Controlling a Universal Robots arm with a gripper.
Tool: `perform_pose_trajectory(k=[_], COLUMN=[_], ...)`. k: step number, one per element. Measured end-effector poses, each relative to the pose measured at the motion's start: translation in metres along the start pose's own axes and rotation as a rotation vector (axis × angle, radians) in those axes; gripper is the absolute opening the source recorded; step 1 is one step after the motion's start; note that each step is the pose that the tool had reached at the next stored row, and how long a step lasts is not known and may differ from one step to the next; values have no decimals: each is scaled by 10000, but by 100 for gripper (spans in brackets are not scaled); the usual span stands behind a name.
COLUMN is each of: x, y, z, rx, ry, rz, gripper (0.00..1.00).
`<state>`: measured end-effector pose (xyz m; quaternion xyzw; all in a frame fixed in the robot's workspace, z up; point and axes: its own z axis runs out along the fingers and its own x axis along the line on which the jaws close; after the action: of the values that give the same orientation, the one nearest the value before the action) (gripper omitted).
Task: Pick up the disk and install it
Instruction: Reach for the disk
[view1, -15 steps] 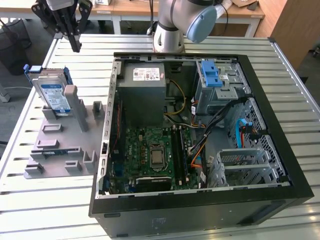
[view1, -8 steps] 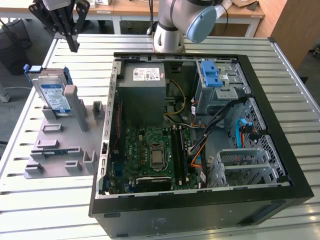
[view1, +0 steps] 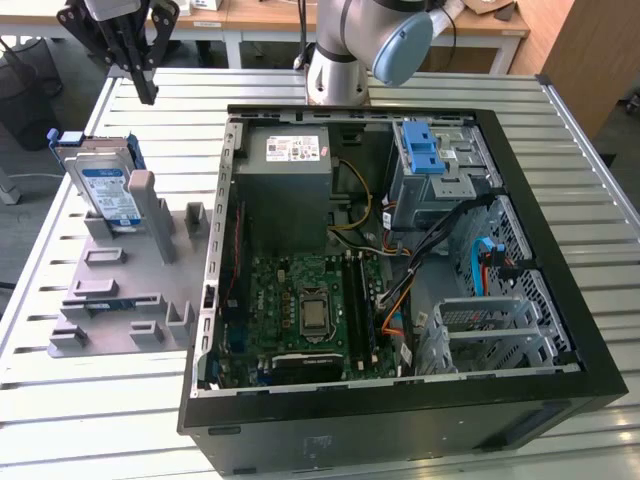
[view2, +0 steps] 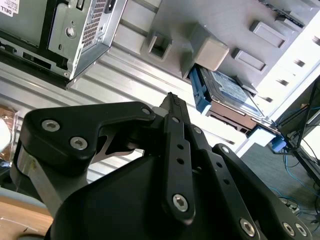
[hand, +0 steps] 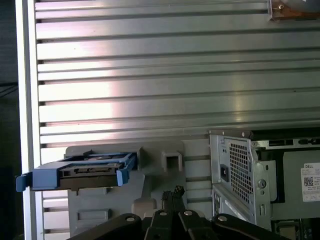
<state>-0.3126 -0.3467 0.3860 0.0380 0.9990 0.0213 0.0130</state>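
We saw disk (view1: 106, 190) on edge in grey fixture (view1: 120, 285), label toward exterior camera, long axis unclear; gripper (view1: 147, 92) above, fingers pinched together, empty.

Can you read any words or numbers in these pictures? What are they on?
The disk: blue-and-white label, print too small to read.
White sticker on the grey box: a logo and a square code; small print too tiny to read.
No other print can be made out.
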Motion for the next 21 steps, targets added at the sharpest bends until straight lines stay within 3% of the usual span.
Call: perform_pose_trajectory(k=[21], x=[381], y=[-22], z=[3], rx=[2], ry=[-1], rz=[-2], gripper=[11])
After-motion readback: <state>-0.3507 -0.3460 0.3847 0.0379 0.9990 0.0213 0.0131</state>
